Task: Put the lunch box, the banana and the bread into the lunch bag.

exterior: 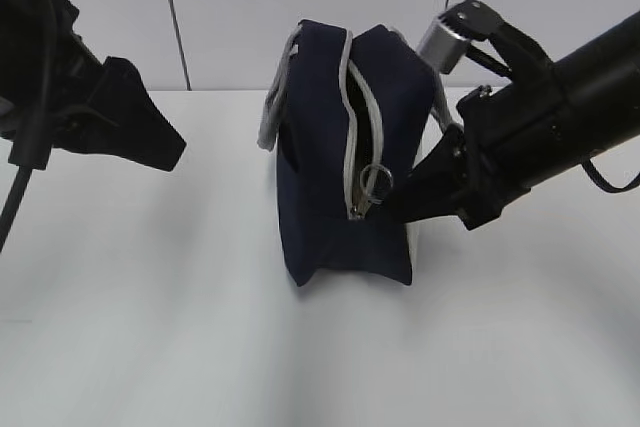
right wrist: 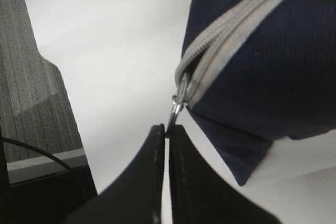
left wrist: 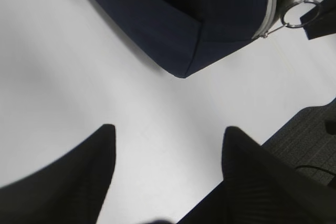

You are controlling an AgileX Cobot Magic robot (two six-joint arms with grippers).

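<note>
Exterior view, navy lunch bag (exterior: 330, 197), grey zipper (exterior: 365, 132)

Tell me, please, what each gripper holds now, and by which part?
The right gripper pinches the lunch bag by its zipper ring pull. The left gripper holds nothing.

The lunch bag (exterior: 335, 162) stands upright at the centre of the desk (exterior: 150, 327). The right end effector (exterior: 392, 205) is at its ring pull (exterior: 377, 184), on the bag's right side. The left end effector (exterior: 160, 152) hangs well apart to the left.
</note>
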